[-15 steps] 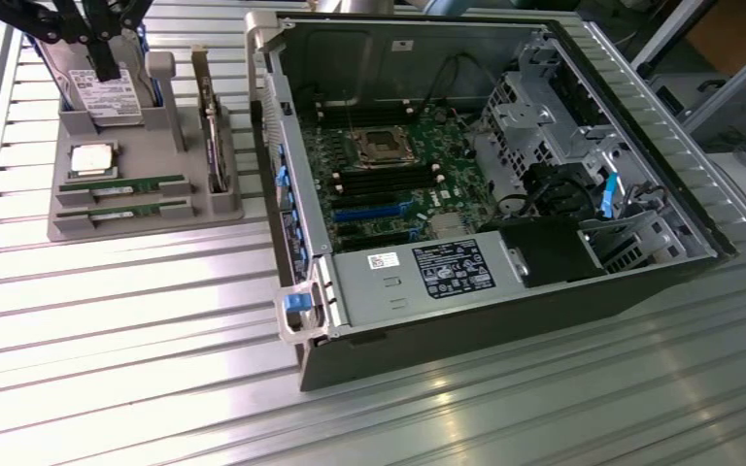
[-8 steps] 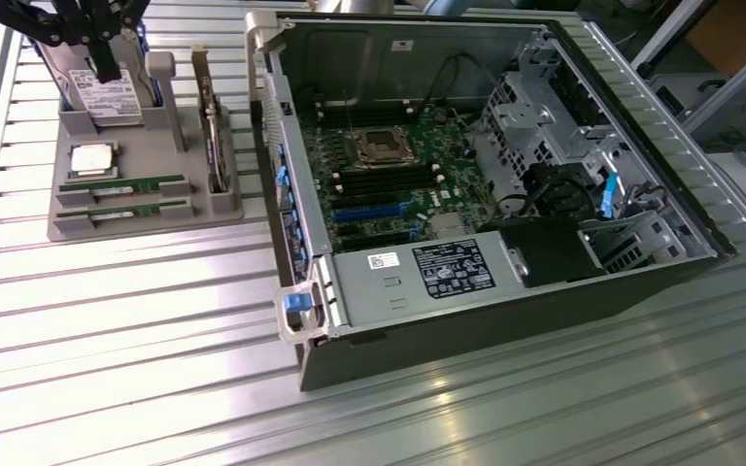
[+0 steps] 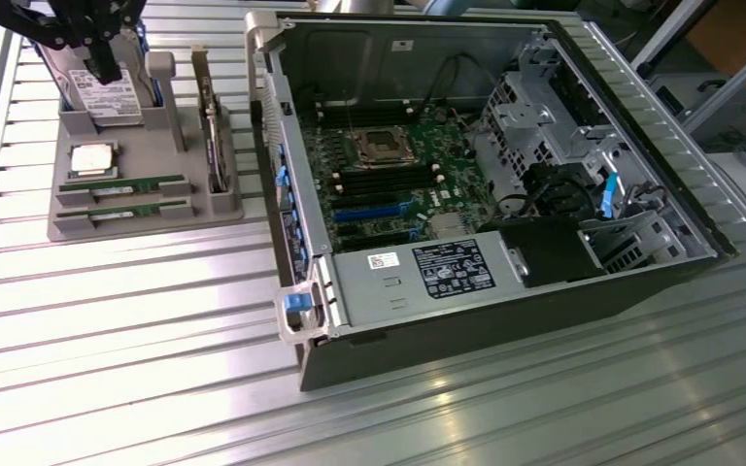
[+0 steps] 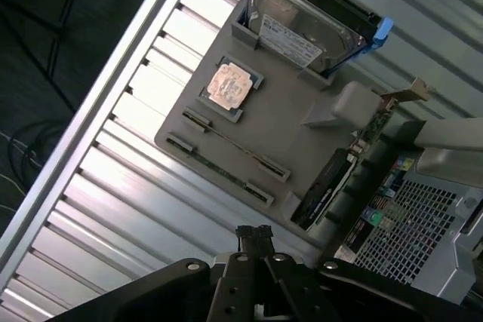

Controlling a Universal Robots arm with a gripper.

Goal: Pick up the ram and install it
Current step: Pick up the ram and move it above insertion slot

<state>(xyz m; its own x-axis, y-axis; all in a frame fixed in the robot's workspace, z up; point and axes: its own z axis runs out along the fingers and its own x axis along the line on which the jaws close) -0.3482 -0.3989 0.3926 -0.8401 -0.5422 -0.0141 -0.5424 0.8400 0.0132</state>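
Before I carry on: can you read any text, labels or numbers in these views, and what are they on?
Nothing can be read in either view.
power supply: a black label with printed lines, too small to read.
white sticker beside that label: blurred.
hard drive: a white label, blurred.
ram sticks: white labels, too small to read.

The gray holder [image 3: 140, 226] carries two ram sticks [image 3: 120, 184] [image 3: 123, 207], one silver processor chip [image 3: 92, 158], one hard drive [image 3: 104, 97] and one bracketed green card [image 3: 215, 146]. The table [image 3: 127, 349] also bears one open computer case [image 3: 503, 330] containing one power supply [image 3: 412, 277].
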